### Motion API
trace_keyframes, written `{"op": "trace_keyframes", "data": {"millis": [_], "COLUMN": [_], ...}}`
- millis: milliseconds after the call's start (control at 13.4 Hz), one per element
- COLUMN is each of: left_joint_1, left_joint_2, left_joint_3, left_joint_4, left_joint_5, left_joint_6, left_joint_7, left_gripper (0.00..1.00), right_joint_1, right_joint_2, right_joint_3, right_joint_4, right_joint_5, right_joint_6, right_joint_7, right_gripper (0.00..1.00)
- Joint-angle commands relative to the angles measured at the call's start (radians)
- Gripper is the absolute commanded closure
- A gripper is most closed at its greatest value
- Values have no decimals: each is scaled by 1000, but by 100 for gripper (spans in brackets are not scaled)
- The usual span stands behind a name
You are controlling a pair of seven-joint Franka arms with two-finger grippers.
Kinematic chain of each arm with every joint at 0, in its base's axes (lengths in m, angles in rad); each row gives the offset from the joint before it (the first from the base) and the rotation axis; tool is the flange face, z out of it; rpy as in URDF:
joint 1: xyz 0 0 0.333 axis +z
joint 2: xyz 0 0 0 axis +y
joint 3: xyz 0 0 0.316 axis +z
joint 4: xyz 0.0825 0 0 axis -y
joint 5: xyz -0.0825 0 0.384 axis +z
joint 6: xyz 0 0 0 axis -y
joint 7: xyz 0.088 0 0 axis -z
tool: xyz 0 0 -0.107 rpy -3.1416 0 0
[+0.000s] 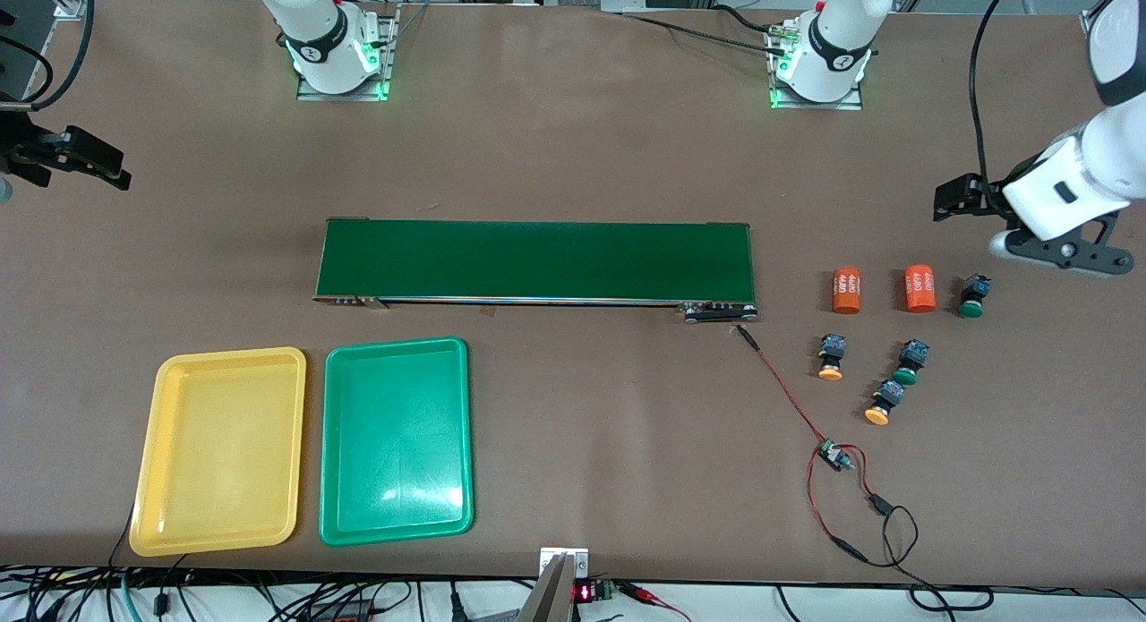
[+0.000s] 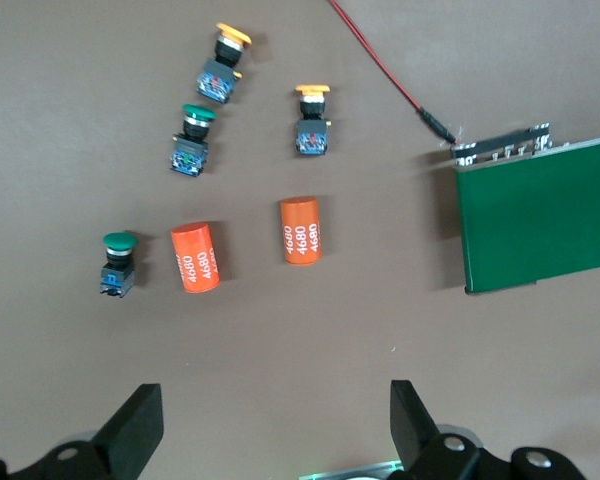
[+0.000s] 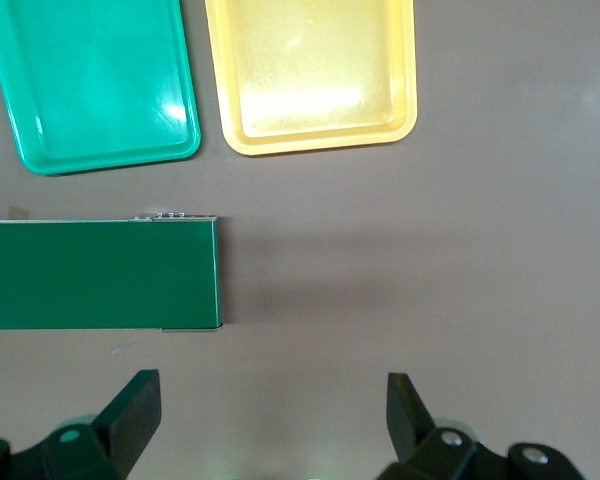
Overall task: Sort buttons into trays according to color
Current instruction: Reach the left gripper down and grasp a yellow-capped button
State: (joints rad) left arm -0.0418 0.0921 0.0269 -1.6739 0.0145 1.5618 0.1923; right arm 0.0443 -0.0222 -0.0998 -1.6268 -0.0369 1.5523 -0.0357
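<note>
Worktop: brown worktop (image 1: 573, 157); green conveyor belt (image 1: 534, 259) at centre.
Buttons: two green-capped buttons (image 1: 973, 297), two orange-capped buttons (image 1: 831, 357), clustered toward the left arm's end, beside two orange cylinders (image 1: 846, 290); none sorted yet.
Trays: yellow tray (image 1: 161, 443) and green tray (image 1: 336, 443), side by side toward the right arm's end, both bare.
Left end effector (image 2: 275, 420): released, over the worktop near the cluster, likely staged for picking.
Right end effector (image 3: 270, 415): released, over the worktop beyond the belt's end; waits.

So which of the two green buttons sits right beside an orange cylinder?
The green button farthest from the front camera, next to an orange cylinder. The other green button lies nearer the camera, to the right of the two orange-yellow ones.
</note>
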Motion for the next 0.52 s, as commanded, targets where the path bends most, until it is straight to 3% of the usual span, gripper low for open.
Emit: {"op": "trace_keyframes", "data": {"millis": [0, 223, 446], "left_joint_1": [5, 8, 10], "left_joint_2": [110, 211, 315], "left_joint_3": [13, 15, 15], "left_joint_4": [45, 45, 45], "left_joint_5": [-10, 27, 42], "left_joint_6": [-13, 200, 462], "left_joint_7": [68, 224, 314], "left_gripper": [0, 0, 0], "right_joint_1": [-3, -1, -3], "right_joint_2": [-4, 16, 25], "right_joint_3": [2, 2, 3], "right_joint_4": [7, 8, 4], "right_joint_5": [-4, -17, -47], "right_joint_6": [-1, 46, -16], "right_joint_7": [-1, -1, 2], "right_gripper": [0, 0, 0]}}
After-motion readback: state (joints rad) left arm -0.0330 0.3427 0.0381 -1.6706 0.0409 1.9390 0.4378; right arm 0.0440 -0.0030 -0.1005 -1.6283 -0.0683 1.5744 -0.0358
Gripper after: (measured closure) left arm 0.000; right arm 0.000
